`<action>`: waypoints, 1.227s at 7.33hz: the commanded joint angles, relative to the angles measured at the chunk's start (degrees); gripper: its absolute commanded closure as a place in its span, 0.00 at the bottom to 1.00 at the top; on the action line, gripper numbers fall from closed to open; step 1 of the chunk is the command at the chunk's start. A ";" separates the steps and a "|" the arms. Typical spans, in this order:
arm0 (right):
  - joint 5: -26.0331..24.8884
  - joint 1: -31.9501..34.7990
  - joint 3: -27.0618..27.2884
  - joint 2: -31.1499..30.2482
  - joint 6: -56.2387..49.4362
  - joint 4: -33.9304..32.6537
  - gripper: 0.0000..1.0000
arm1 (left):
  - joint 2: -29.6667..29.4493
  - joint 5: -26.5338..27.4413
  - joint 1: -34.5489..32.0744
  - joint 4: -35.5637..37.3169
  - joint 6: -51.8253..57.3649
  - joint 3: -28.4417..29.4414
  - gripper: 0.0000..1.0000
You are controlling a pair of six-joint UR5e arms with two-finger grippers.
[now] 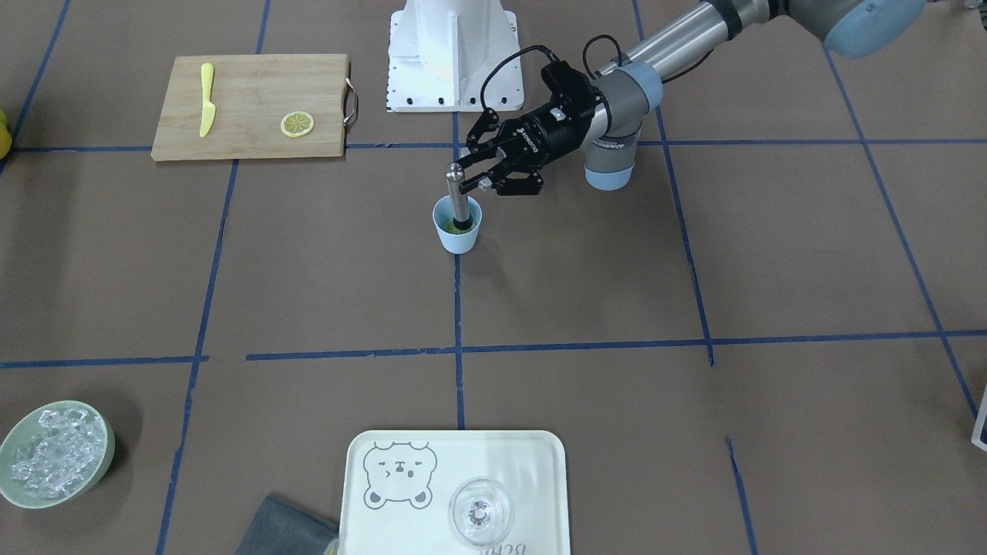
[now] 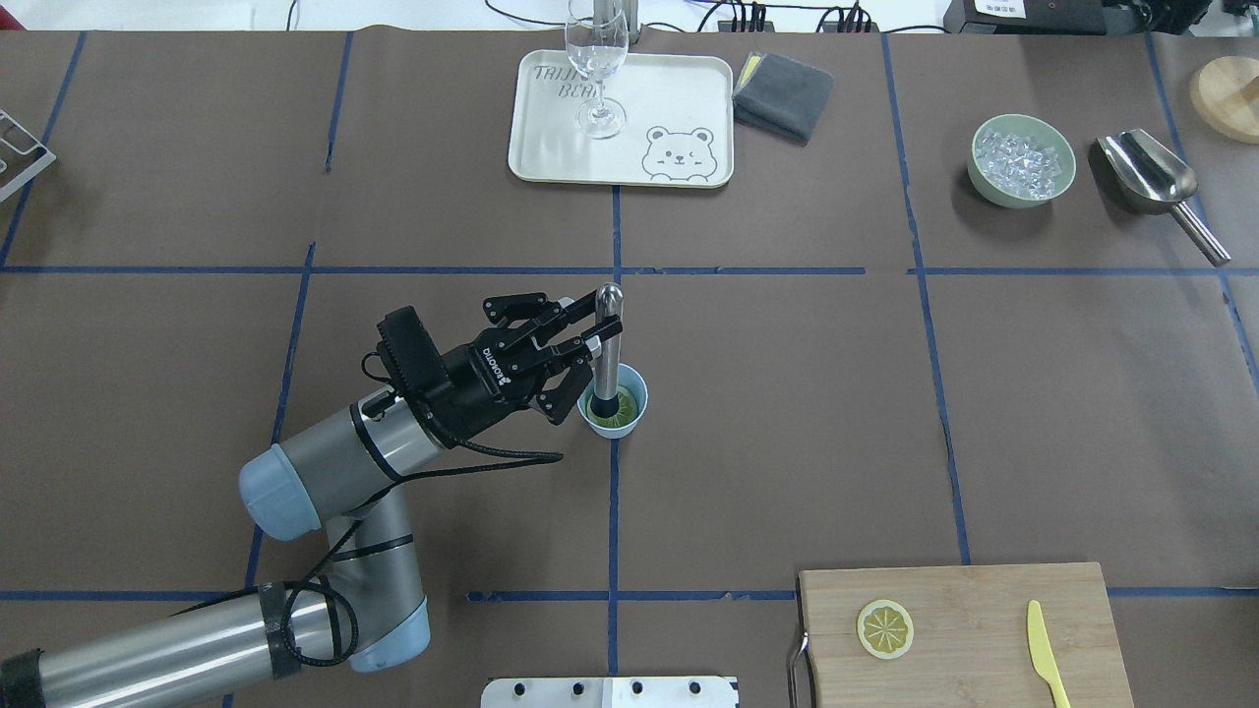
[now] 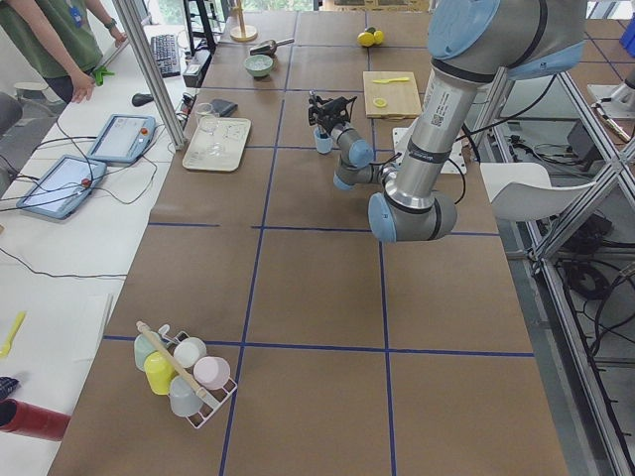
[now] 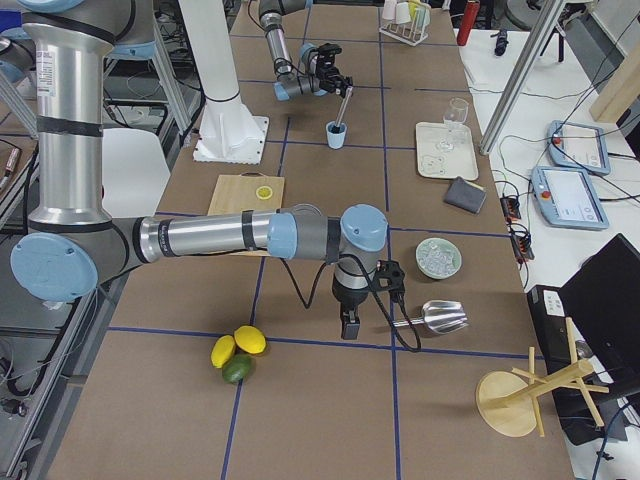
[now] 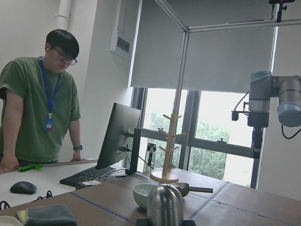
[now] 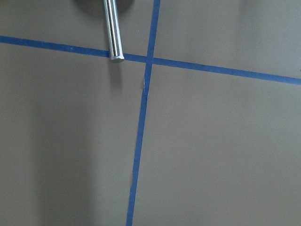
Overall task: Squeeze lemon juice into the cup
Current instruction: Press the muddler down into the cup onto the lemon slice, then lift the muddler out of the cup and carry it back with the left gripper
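Squarely above the cup (image 2: pixel 612 430), the left pincer (image 2: pixel 595 332) is clamped on a steel muddler (image 2: pixel 610 369) standing inside it.
Well below the fingertips, the lemon (image 2: pixel 629 405) lies flat under the muddler's foot. It looks thin, yellow-green, soft and probably slippery, so pressing from above suits it better than pinching. The right pincer (image 4: pixel 346 325) hangs far off, and it is empty, but I cannot tell whether it is open or closed.

Overhead and front views face each other, steeply down, sharing cup (image 1: pixel 456 231); side views distant.
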 commanded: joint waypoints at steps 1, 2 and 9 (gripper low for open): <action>0.03 0.00 -0.23 0.13 0.04 0.02 0.00 | -0.09 0.10 -0.14 -0.24 0.55 -1.48 1.00; 0.03 0.00 -0.32 0.22 0.04 0.02 0.00 | -0.18 0.10 -1.27 -0.24 0.46 -3.93 1.00; 0.20 0.00 -0.67 0.39 0.12 0.02 0.00 | 5.00 -5.60 -15.06 29.70 -5.95 -12.88 1.00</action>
